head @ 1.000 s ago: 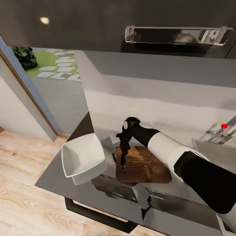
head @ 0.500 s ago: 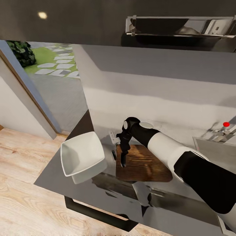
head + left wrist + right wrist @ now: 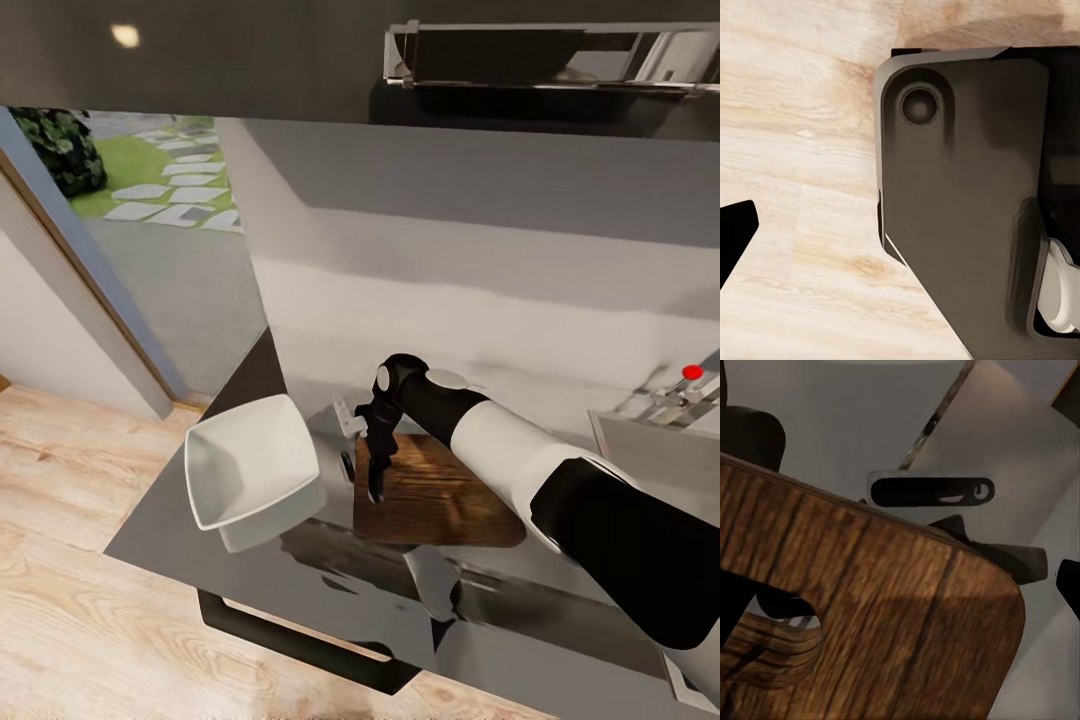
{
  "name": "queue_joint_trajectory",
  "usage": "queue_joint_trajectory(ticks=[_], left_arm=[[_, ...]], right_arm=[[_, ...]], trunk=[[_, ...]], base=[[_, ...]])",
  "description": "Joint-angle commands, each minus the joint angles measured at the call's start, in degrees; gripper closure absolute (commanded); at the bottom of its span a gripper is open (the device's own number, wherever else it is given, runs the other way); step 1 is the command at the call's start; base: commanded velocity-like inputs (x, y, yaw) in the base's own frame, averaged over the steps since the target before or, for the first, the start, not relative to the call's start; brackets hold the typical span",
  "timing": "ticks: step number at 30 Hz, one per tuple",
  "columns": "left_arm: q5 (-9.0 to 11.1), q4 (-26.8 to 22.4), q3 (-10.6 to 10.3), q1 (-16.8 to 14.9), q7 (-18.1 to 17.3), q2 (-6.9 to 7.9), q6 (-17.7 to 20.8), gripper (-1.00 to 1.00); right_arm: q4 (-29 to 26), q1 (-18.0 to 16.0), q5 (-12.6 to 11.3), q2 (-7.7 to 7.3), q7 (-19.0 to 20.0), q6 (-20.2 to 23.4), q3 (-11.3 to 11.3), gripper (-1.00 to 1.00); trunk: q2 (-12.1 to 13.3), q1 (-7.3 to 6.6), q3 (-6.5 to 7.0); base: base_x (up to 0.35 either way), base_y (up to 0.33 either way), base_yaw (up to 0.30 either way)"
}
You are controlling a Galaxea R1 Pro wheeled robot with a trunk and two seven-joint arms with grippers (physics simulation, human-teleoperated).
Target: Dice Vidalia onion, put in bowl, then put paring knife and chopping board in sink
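Note:
The brown wooden chopping board (image 3: 450,500) lies on the glossy dark countertop (image 3: 180,525). To its left stands the white square bowl (image 3: 250,470). Between them lies the small black reflection of my wrist camera, just beyond the board's edge (image 3: 907,607). My right gripper (image 3: 377,487) points down over the board's left edge, open, holding nothing. At the right edge are the grey sink (image 3: 655,450) and its red-knobbed tap (image 3: 690,374). One finger (image 3: 735,232) of my left gripper hangs over the wooden floor.
A dark wall cabinet with a chrome bar handle (image 3: 540,55) hangs above the counter. A dark drawer handle (image 3: 300,645) juts below the counter's front. Left of the counter are light wood floor (image 3: 60,560) and a doorway to a garden path (image 3: 150,190). The robot's dark base (image 3: 967,210) is beside my left gripper.
The head view has tilted slightly, so the whole picture shifted upwards. My right gripper stays over the board's left edge, hardly moved relative to it.

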Motion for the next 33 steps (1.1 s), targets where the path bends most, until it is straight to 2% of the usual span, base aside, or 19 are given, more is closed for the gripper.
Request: queue_joint_trajectory(ticks=[1,18,19,33], left_arm=[[0.0,0.0,0.0,0.0,0.0,0.01,-0.1,-1.00],[0.0,0.0,0.0,0.0,0.0,0.01,-0.1,-1.00],[0.0,0.0,0.0,0.0,0.0,0.01,-0.1,-1.00],[0.0,0.0,0.0,0.0,0.0,0.01,-0.1,-1.00]], right_arm=[[-0.1,0.6,0.1,0.00,-0.9,0.4,0.2,-1.00],[0.6,0.5,0.0,0.00,-3.5,0.3,0.2,-1.00],[0.6,0.6,-0.1,0.00,-3.5,0.2,0.2,1.00],[0.6,0.6,-0.1,0.00,-3.6,0.4,0.2,1.00]], trunk=[[0.0,0.07,-0.12],[0.0,0.07,-0.14],[0.0,0.07,-0.14],[0.0,0.07,-0.14]], base=[[0.000,0.000,0.000],[0.000,0.000,0.000],[0.000,0.000,0.000],[0.000,0.000,0.000]])
